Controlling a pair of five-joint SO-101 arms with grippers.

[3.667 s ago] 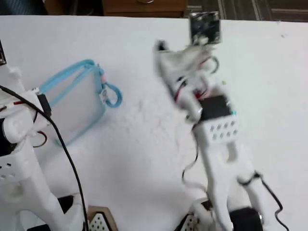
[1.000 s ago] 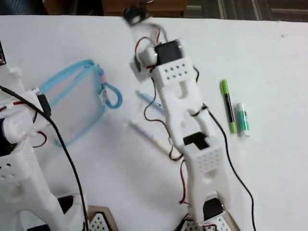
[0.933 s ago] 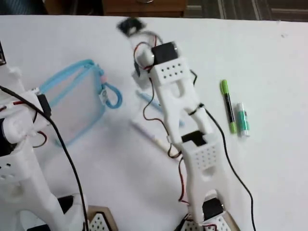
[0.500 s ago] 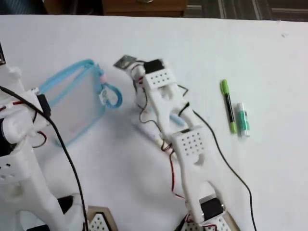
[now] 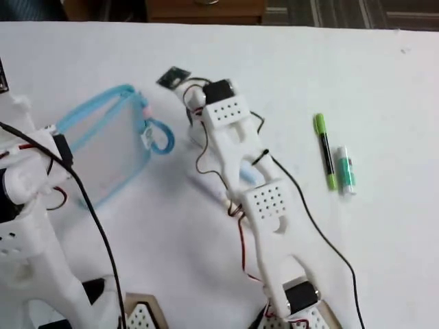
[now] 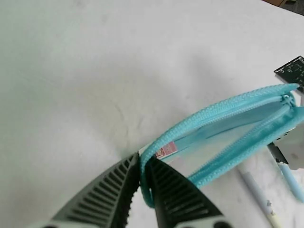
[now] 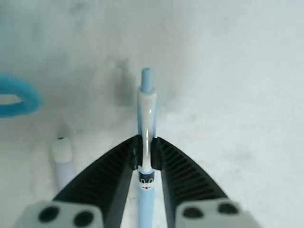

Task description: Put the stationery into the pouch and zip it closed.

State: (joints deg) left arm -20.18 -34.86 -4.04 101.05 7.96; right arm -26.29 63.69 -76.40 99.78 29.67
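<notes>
Now: white cloth table (image 5: 384, 82), wrinkled; dark wood furniture (image 5: 206, 10) past its far edge. Most room to move lies toward the right edge, beyond the green marker (image 5: 324, 151) and glue stick (image 5: 346, 171), which lie just beside each other. Pouch (image 5: 103, 147) sits near the left edge, zip open. My left gripper (image 6: 141, 164) pinches its zipper rim. My right gripper (image 7: 147, 141) is clamped on the blue pen (image 7: 146, 102), near the pouch's loop (image 7: 14, 99); white pen (image 7: 61, 156) lies alongside. From above, my right arm hides most of both pens.
</notes>
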